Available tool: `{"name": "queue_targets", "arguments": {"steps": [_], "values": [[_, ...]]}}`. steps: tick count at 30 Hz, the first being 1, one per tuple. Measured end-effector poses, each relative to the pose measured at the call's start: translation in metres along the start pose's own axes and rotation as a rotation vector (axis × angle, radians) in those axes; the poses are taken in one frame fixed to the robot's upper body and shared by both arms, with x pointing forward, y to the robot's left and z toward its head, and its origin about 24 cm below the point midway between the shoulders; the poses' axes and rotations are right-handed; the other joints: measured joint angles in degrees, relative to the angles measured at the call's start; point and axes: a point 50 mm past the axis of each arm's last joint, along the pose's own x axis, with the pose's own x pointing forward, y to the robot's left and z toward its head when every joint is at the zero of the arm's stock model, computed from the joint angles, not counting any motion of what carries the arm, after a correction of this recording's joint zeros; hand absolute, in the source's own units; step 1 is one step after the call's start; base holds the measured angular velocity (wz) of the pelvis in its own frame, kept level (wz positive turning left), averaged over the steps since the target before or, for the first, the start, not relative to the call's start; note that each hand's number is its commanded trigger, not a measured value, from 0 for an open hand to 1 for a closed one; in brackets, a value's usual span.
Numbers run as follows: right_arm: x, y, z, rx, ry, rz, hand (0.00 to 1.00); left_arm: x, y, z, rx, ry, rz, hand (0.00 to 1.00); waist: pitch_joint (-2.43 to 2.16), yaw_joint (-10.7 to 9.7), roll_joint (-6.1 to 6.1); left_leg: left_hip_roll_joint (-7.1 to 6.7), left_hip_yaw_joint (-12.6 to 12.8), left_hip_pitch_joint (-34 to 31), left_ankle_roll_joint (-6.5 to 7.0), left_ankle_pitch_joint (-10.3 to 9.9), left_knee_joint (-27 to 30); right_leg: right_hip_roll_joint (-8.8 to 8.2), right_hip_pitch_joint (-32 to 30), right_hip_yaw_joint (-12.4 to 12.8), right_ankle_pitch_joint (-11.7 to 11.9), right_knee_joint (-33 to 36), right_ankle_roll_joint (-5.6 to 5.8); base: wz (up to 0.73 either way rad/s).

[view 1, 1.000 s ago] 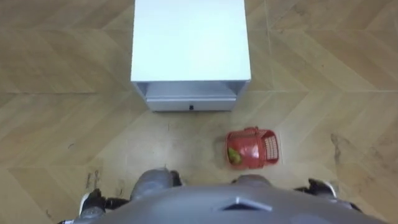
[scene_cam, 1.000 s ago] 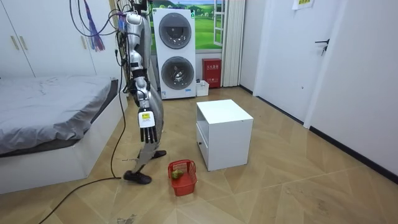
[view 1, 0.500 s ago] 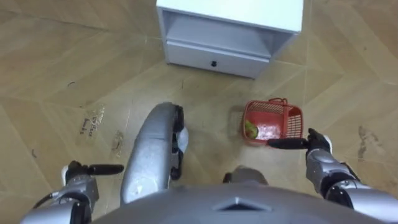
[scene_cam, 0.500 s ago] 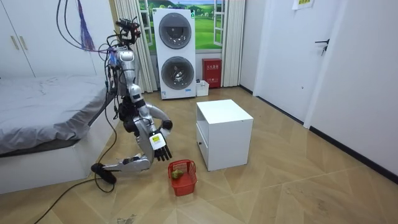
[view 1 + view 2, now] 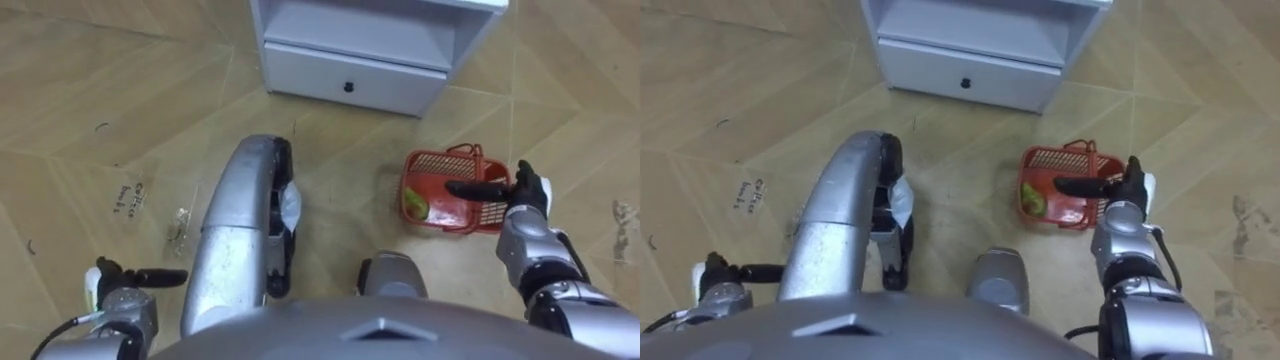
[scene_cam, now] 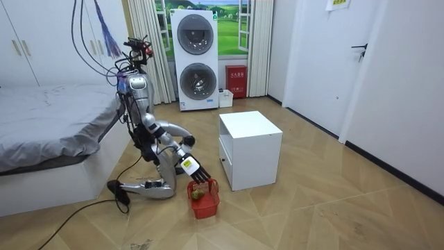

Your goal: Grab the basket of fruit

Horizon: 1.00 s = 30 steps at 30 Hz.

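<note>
Kneeling posture beside the fruit basket. The fruit basket, red and of open mesh, is seen standing upright on the wooden floor, just in front of the right corner of a white cabinet and apart from it. A green fruit is seen lying inside the basket, against its left wall. The right robot hand is held out over the basket from the right, with its thumb across the basket's opening and its fingers straight, pointing forward and down at the basket's right side. They are not curled round any part of it, and whether the rim or handle is touched cannot be told. The left robot hand is shown low at the left, well apart from the basket, its fingers likewise straight and holding nothing. The cabinet's drawer is shut. In the room view the robot is seen down on the floor with one leg stretched behind it, between a bed and the cabinet, bent towards the basket.
</note>
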Motion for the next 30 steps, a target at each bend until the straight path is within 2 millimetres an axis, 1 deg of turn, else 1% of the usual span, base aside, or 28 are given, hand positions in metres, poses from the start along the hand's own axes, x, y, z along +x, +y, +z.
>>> {"name": "queue_targets", "arguments": {"steps": [1, 2, 4, 7, 10, 12, 14, 15, 16, 19, 22, 23, 27, 30], "values": [[0.0, -0.001, 0.007, -0.018, -0.036, -0.003, 0.0, -0.001, -0.001, -0.005, 0.003, 0.012, -0.013, 0.0, 0.23, -0.38, 0.28, 0.16, -0.38, -0.58, -0.02, -0.01, 1.06, 0.41, 0.25, 0.04, -0.41, 0.77, -0.1, -0.09], [0.0, -0.001, 0.012, -0.032, -0.059, -0.004, 0.0, -0.002, -0.004, -0.009, 0.009, 0.021, -0.034, 0.0, 0.2, -0.4, 0.53, 0.08, -0.64, -0.59, -0.75, 0.35, 0.78, 0.66, 0.19, 0.26, -0.53, 0.66, -0.21, -0.09], [0.0, -0.001, 0.016, -0.052, -0.081, -0.004, 0.0, -0.003, -0.005, -0.013, 0.032, 0.024, -0.056, 0.0, 0.16, -0.46, 0.6, 0.09, -0.65, -0.25, -1.06, 0.5, 0.39, 0.67, 0.24, 0.39, -0.53, 0.51, -0.21, -0.03], [0.001, -0.004, 0.023, -0.05, -0.109, -0.016, 0.0, -0.004, -0.006, -0.015, 0.048, 0.023, -0.068, 0.0, -0.07, -0.42, 1.11, 0.12, -0.64, -0.05, -1.31, 0.62, -0.01, 0.61, -0.03, 0.75, -0.52, 0.48, -0.2, -0.03], [0.003, -0.009, 0.03, -0.053, -0.129, -0.035, 0.0, -0.004, -0.005, -0.018, 0.053, 0.026, -0.082, 0.0, -0.03, -0.19, 1.4, 0.08, -0.31, 0.61, -1.35, 0.64, -0.42, 0.18, -0.04, 1.52, -0.52, 0.59, -0.19, -0.09], [0.004, -0.011, 0.033, -0.054, -0.136, -0.046, 0.0, -0.005, -0.006, -0.02, 0.071, 0.026, -0.094, 0.0, 0.1, 0.17, 1.94, 0.07, -0.17, 0.64, -1.47, 0.64, -0.67, 0.11, -0.17, 1.57, -0.52, 0.73, -0.19, -0.02], [0.005, -0.012, 0.038, -0.051, -0.147, -0.05, 0.0, -0.005, -0.007, -0.022, 0.089, 0.027, -0.113, 0.0, 0.05, 0.37, 2.88, 0.07, -0.16, 0.6, -2.24, 0.55, -1.09, 0.02, -0.46, 1.61, -0.53, 0.97, -0.18, 0.0], [0.005, -0.012, 0.039, -0.049, -0.149, -0.049, 0.0, -0.006, -0.007, -0.023, 0.092, 0.028, -0.114, 0.0, 0.02, 0.45, 3.06, 0.07, -0.13, 0.61, -2.31, 0.57, -1.2, -0.02, -0.51, 1.6, -0.53, 1.02, -0.17, 0.03], [0.005, -0.012, 0.039, -0.048, -0.15, -0.048, 0.0, -0.006, -0.007, -0.024, 0.095, 0.029, -0.115, 0.0, -0.01, 0.53, 3.29, 0.05, -0.05, 0.67, -2.56, 0.66, -1.45, -0.14, -0.57, 1.59, -0.54, 1.1, -0.15, 0.04], [0.007, -0.011, 0.04, -0.051, -0.147, -0.045, 0.0, -0.007, -0.008, -0.028, 0.119, 0.034, -0.128, 0.0, 0.15, 0.66, 3.82, -0.13, 0.09, 0.73, -3.19, 0.96, -2.01, -0.41, -0.74, 1.57, -0.55, 1.41, -0.14, 0.04], [0.008, -0.014, 0.034, -0.073, -0.118, -0.047, 0.0, -0.008, -0.01, -0.032, 0.143, 0.039, -0.154, 0.0, 0.17, 0.83, 3.95, -1.01, 0.25, 0.74, -3.94, 1.34, -2.84, -1.15, -0.81, 1.55, -0.59, 1.46, -0.07, 0.05], [0.009, -0.015, 0.032, -0.082, -0.108, -0.045, 0.0, -0.008, -0.01, -0.032, 0.143, 0.039, -0.159, 0.0, 0.3, 1.25, 4.04, -1.03, 0.28, 0.73, -4.05, 1.39, -2.99, -1.17, -0.92, 1.52, -0.6, 1.5, -0.06, 0.05], [0.011, -0.02, 0.028, -0.086, -0.074, -0.029, 0.0, -0.008, -0.009, -0.033, 0.146, 0.045, -0.179, 0.0, 0.42, 2.39, 4.06, -1.04, 0.39, 0.51, -4.3, 1.52, -3.28, -1.3, -1.29, 1.38, -0.6, 1.46, -0.04, 0.02], [0.015, -0.028, 0.022, -0.065, -0.015, -0.031, 0.0, -0.006, -0.007, -0.03, 0.146, 0.04, -0.192, 0.0, 0.44, 3.55, 4.1, -1.04, 0.29, 0.29, -4.36, 1.56, -3.3, -1.2, -1.21, 0.78, -0.61, 1.21, -0.02, 0.09]]}}
